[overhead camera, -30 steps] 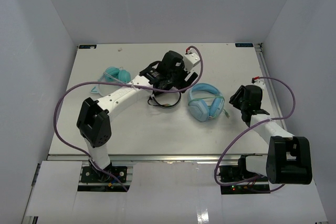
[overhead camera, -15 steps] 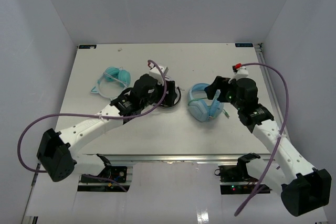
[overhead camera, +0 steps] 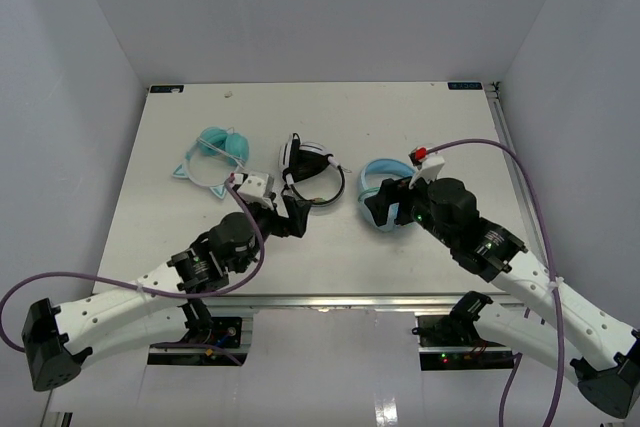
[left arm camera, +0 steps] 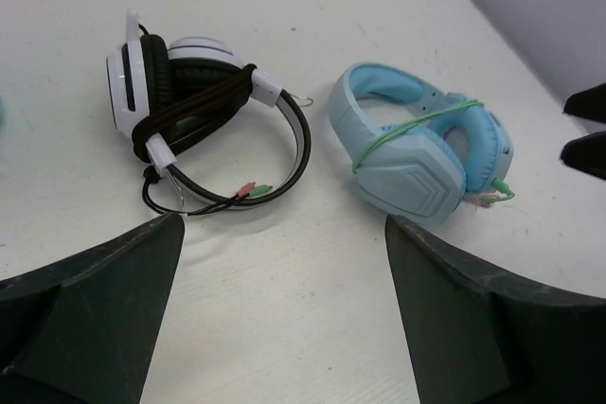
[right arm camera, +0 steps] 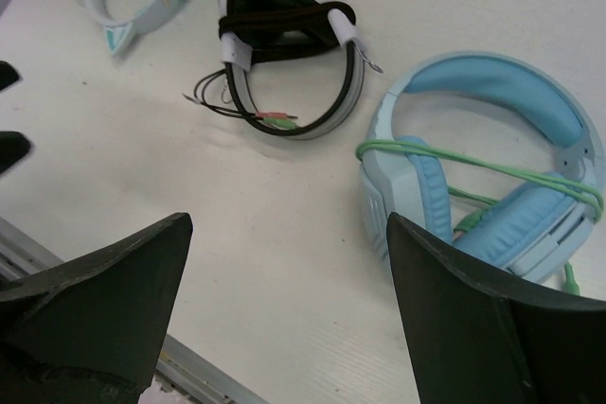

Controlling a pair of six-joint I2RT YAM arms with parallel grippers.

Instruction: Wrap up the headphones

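Light blue headphones [left arm camera: 417, 153], pale green cable [left arm camera: 417, 124] wound across them, lying beside black-and-white headphones [left arm camera: 189, 92]. Left gripper [left arm camera: 282, 229] and right gripper [right arm camera: 289, 224]: jaws spread wide, empty.

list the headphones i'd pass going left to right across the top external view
teal cat-ear headphones -> black-and-white headphones -> light blue headphones, partly hidden under the right arm's wrist
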